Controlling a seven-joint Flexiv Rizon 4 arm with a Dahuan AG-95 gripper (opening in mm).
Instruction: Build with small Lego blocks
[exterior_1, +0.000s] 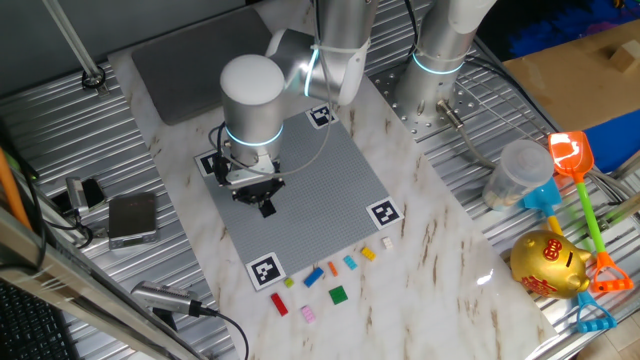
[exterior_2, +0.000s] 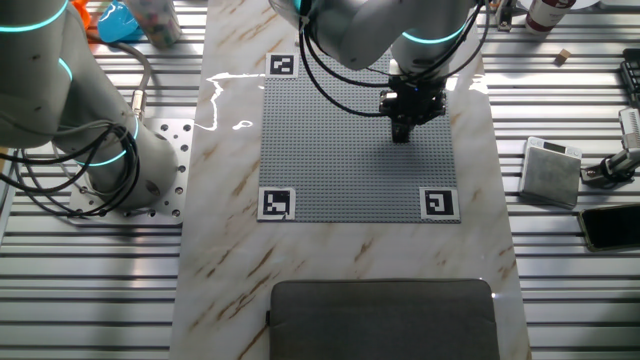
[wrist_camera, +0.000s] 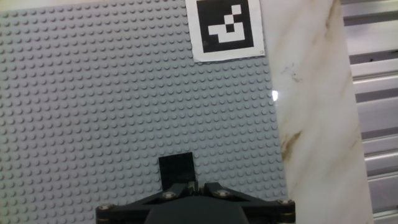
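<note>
Black Lego block (wrist_camera: 176, 169) sits pinched in the gripper (wrist_camera: 186, 185) over the grey baseplate (wrist_camera: 112, 112), seemingly the placing step; next, press straight down onto the studs.

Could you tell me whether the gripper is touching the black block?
Touching: in the hand view the gripper has its fingertips closed against the black block's lower edge, above the baseplate.

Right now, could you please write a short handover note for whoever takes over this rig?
Gripper: low over the grey baseplate, shut on a black block.
Loose blocks: a row on the marble table beside the plate's edge, among them red, pink, green and yellow.
Done: no other block shows on the plate.
Left: press the black block down, then fetch the rest.
</note>
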